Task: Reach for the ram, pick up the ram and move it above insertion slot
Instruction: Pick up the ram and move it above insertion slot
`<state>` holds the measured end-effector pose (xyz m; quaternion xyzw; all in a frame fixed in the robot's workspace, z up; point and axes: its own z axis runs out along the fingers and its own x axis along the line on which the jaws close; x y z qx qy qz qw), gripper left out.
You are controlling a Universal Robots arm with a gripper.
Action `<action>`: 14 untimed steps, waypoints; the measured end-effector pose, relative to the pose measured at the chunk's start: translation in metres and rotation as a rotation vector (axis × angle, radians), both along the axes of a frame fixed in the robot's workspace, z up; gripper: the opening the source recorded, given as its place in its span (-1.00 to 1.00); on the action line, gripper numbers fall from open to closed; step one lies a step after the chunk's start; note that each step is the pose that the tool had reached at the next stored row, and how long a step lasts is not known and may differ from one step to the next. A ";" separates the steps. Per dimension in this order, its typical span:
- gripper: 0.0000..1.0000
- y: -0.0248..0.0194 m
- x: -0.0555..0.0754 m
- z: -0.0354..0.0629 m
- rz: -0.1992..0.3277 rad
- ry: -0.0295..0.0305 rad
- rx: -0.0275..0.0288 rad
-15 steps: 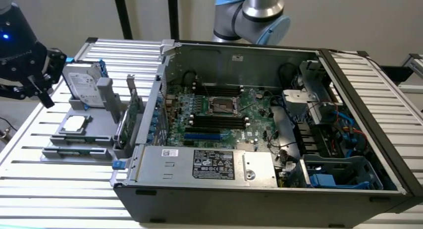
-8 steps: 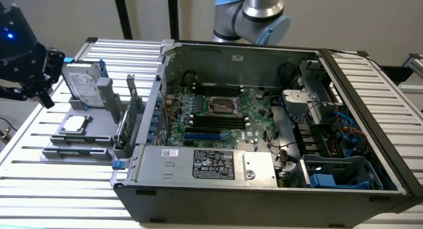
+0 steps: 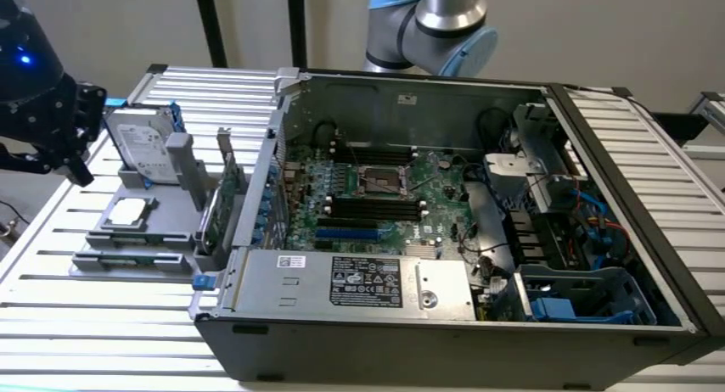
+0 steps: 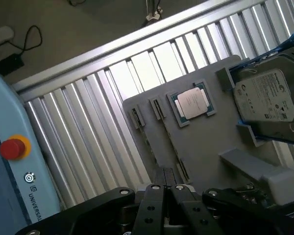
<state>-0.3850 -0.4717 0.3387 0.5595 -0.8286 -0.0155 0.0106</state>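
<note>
The ram [image 3: 127, 260] is a thin green stick lying lengthwise in the front groove of a grey holder [image 3: 136, 235], on the exterior view's left beside the open computer case [image 3: 453, 316]. The motherboard's black insertion slots [image 3: 374, 210] sit in the middle of the case. My black gripper [image 3: 70, 167] hangs at the far left, above and behind the holder and well apart from the ram. In the wrist view my gripper [image 4: 166, 188] has its fingers [image 4: 154, 200] pressed together with nothing between them, and the grey holder [image 4: 206, 147] lies beneath.
The holder also carries a hard drive [image 3: 148, 142] [image 4: 267, 98], a processor chip [image 3: 131, 210] [image 4: 192, 103] and an upright green expansion card [image 3: 227, 197]. A slatted metal table [image 3: 68, 324] supports everything. A pendant with a red button [image 4: 12, 147] lies beside the table.
</note>
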 end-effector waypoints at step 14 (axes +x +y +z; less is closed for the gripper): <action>-0.79 0.0000 0.000 -0.0017 0.254 -0.0075 -0.0002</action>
